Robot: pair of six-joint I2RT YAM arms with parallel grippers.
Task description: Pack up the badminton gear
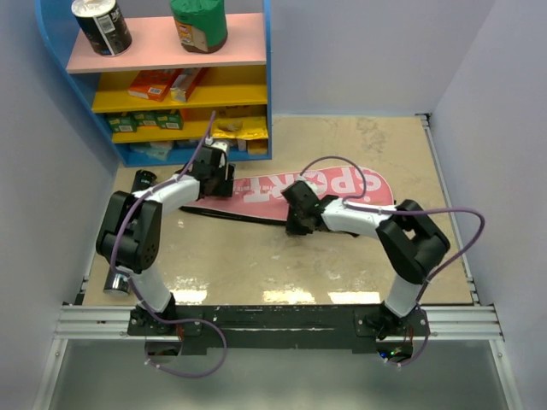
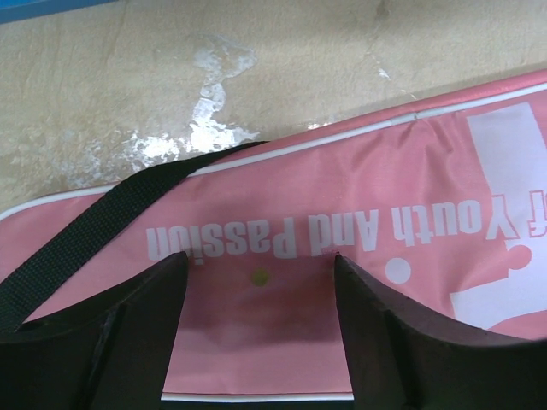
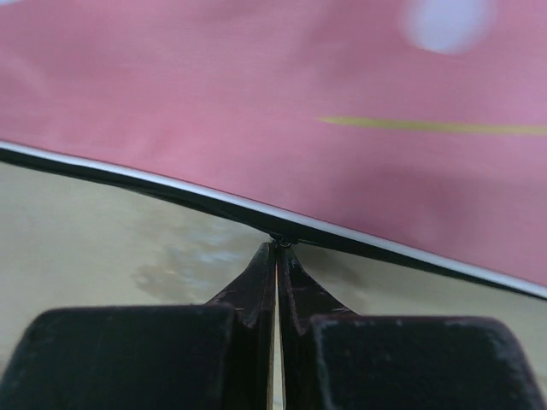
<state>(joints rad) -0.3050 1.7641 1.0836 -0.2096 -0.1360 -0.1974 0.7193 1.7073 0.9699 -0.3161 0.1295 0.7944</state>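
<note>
Left hand is holding its fingers spread wide, straddling the narrow end of the pink racket cover. Right hand is pressing fully closed fingertips against the cover's black edge; whether anything is pinched there cannot be told. Cover is lying flat on the desk, near the shelf unit.

Top view high behind, wrist views close, sharing pink cover
</note>
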